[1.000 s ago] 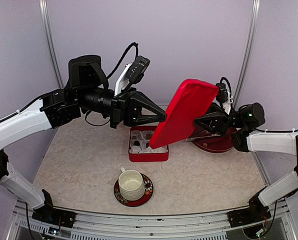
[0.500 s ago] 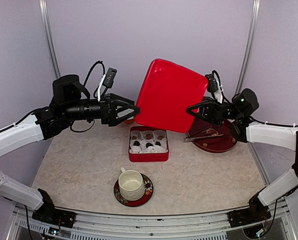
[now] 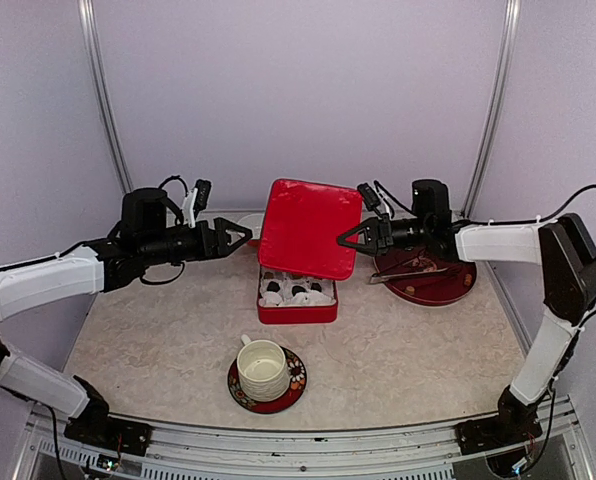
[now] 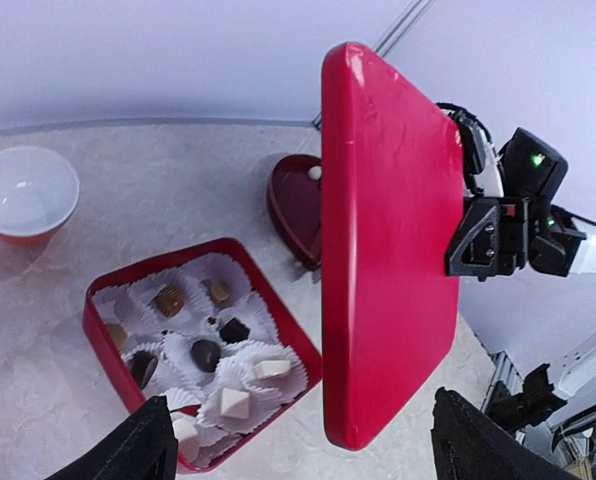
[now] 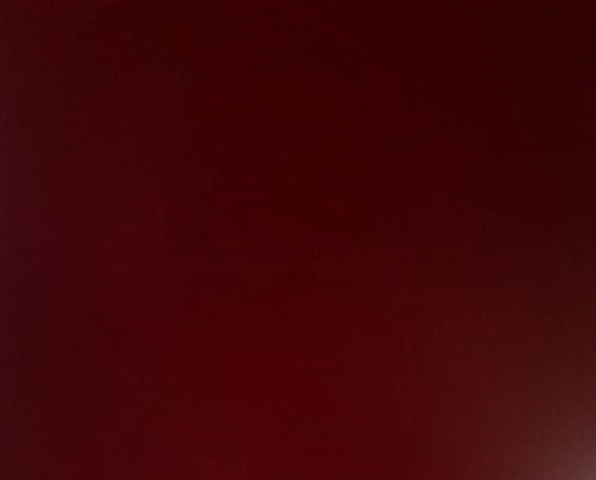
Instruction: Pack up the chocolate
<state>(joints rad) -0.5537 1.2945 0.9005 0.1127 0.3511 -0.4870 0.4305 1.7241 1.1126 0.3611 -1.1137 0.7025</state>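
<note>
The chocolate (image 3: 296, 292) lies as several small dark, tan and white pieces (image 4: 206, 352) in white paper cups inside an open red box (image 3: 296, 314) (image 4: 103, 345). A red lid (image 3: 308, 228) (image 4: 388, 250) hangs nearly upright over the box's back edge. My right gripper (image 3: 344, 240) (image 4: 478, 235) is shut on the lid's right edge. The right wrist view is filled with dark red from the lid. Left of the lid, my left gripper (image 3: 246, 236) (image 4: 303, 445) is open and apart from it.
A red plate (image 3: 425, 290) with metal tongs (image 3: 408, 268) sits right of the box. Near the front stands a white cup (image 3: 262, 365) on a patterned saucer (image 3: 290, 392). A white bowl (image 4: 26, 190) lies behind the box.
The lid has come down from high and tilted to nearly upright over the box. My left gripper has opened, let go of it and drawn back left. The right arm lowered with the lid.
</note>
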